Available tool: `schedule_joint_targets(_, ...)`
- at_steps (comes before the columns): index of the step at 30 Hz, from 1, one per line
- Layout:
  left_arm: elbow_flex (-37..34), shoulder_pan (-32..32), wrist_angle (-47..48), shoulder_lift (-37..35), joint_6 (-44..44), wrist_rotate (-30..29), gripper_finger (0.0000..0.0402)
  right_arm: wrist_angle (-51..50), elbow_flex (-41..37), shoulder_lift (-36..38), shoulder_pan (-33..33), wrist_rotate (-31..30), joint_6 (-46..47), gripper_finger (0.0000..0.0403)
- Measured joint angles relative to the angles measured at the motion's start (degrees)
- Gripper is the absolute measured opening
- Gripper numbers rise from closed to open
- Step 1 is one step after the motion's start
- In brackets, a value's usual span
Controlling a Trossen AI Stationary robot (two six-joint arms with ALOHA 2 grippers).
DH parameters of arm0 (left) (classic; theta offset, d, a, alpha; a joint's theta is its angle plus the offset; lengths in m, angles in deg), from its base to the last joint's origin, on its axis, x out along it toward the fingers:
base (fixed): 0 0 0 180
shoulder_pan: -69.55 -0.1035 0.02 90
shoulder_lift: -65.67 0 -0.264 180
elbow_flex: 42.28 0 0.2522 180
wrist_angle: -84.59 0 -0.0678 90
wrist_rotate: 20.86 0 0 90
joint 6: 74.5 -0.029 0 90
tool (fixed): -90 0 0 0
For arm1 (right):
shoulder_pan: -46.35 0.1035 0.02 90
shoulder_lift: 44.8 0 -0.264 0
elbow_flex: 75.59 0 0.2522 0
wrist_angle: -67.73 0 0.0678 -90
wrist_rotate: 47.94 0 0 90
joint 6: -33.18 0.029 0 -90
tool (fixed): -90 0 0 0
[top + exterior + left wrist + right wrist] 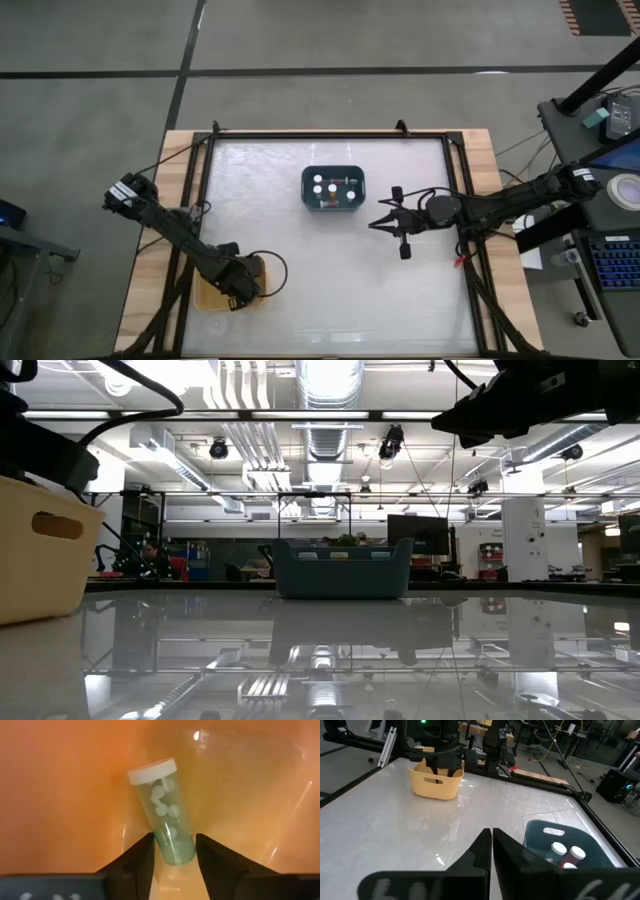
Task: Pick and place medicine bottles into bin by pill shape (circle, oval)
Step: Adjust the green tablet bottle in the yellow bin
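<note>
Down inside the yellow bin (212,298), at about seven o'clock on the tabletop (300,290), the left gripper (173,851) is lowered; only the left wrist view shows what it has. There a clear medicine bottle (162,810) with a white cap and round white pills lies on its side with its base between the two dark fingers (135,862), which are parted no wider than the bottle's base and appear to press its bottom end on both sides. From above, the arm hides this bottle completely, and the low view shows only the bin's outer wall (40,550).

Toward three o'clock, the right gripper (385,222) hovers above the tabletop just beside the dark teal bin (310,190). Its wrist view shows the fingers (475,855) pressed together with only a thin seam, holding nothing. White-capped bottles (325,185) stand upright in the teal bin near twelve o'clock.
</note>
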Motion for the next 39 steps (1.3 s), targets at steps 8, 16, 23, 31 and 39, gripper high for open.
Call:
schedule_joint_targets(8, 0.26, 0.0, 0.21, 0.0, 0.07, 0.0, 0.0062, 0.0, 0.0, 0.0, 0.0, -0.02, 0.0, 0.0009)
schedule_joint_targets(16, 4.05, 0.0, 3.69, -0.11, -0.83, 0.02, 0.0064, 0.0, 0.0, -0.01, 0.0, -0.02, 0.02, 0.0009)
schedule_joint_targets(23, 8.68, 0.29, 9.08, -1.33, -1.9, -0.62, 0.0065, 0.01, 0.0, 0.0, -0.02, -0.04, 0.02, 0.0009)
schedule_joint_targets(31, 10.43, 5.69, 6.93, -8.95, -1.37, -26.71, 0.0065, 0.62, 0.0, -0.46, 0.0, -0.02, 2.42, 0.0009)
schedule_joint_targets(39, 7.53, 12.69, -2.22, -12.47, -6.17, -51.31, 0.0065, 7.0, 0.0, -5.46, 0.0, 0.02, 2.93, 0.0009)
